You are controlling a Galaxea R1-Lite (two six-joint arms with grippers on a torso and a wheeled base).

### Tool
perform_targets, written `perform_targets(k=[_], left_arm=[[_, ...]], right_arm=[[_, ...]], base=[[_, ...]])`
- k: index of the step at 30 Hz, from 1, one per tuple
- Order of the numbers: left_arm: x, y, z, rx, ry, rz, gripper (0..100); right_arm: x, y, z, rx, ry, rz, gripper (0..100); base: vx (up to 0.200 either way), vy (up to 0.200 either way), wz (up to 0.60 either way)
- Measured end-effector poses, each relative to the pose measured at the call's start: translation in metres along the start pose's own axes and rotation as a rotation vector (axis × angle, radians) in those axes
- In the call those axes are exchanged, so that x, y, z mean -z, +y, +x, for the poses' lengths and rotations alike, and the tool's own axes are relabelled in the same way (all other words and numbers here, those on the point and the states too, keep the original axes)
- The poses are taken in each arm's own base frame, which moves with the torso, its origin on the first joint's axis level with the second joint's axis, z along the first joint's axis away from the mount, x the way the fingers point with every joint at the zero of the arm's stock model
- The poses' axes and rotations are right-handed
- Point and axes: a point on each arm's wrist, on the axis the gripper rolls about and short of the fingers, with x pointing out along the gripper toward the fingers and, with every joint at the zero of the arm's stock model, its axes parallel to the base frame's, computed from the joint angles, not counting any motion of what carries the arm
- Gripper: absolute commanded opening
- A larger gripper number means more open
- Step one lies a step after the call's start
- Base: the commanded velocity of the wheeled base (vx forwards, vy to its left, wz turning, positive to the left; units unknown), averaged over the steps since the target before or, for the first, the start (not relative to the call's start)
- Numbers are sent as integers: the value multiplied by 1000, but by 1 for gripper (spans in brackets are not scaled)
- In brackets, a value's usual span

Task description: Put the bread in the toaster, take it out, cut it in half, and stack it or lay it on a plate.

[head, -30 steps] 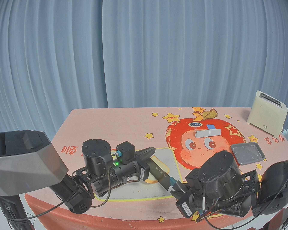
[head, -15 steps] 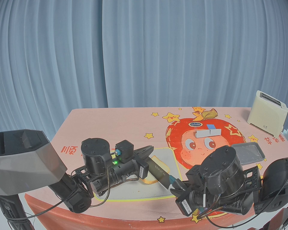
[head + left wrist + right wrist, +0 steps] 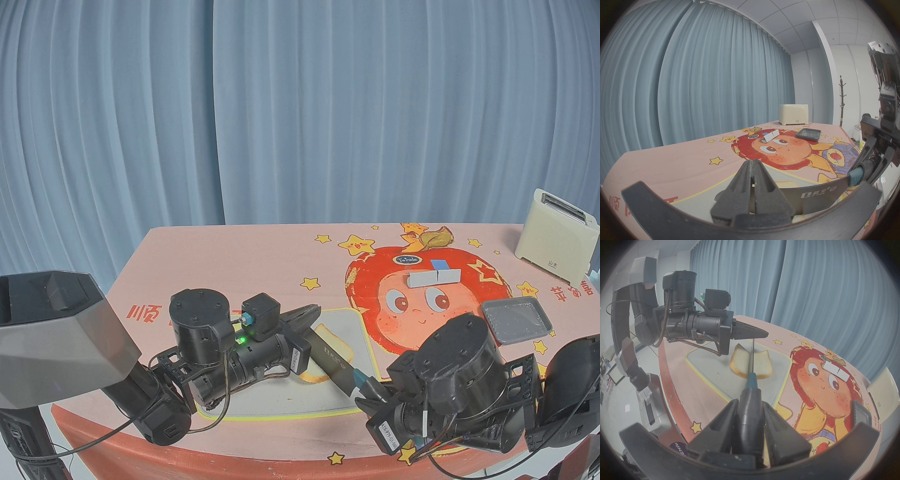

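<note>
My right claw (image 3: 750, 404) clamps the dark-bladed knife (image 3: 331, 361) across the tan bread slice (image 3: 742, 362) on the grey cutting mat (image 3: 706, 362), left claw (image 3: 757, 332) pinched shut alongside; sawing may drag the slice or clip that claw.

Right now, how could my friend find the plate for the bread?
On the pink table, find the cream toaster at the far right corner. Just nearer than it, beside the red cartoon face, lies the plate: a small dark grey rimmed rectangle, unlike the big pale cutting board under the bread.
</note>
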Motion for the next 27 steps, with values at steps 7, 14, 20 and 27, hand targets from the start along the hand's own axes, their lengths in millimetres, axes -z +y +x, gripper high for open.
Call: perform_targets(k=[7,14,20,27], left_arm=[[-11,0,-4,-1,-38,9,0],[-13,1,-6,-4,-42,9,0],[-7,1,-5,-4,-24,7,0],[5,1,1,-4,5,4,0]], right_arm=[[1,-1,-2,-1,-6,7,0],[-4,-3,-7,-2,-30,19,0],[-7,-3,-8,-3,-38,21,0],[-6,-3,-6,-1,-27,16,0]], base=[[0,0,0],[0,0,0],[0,0,0],[0,0,0]])
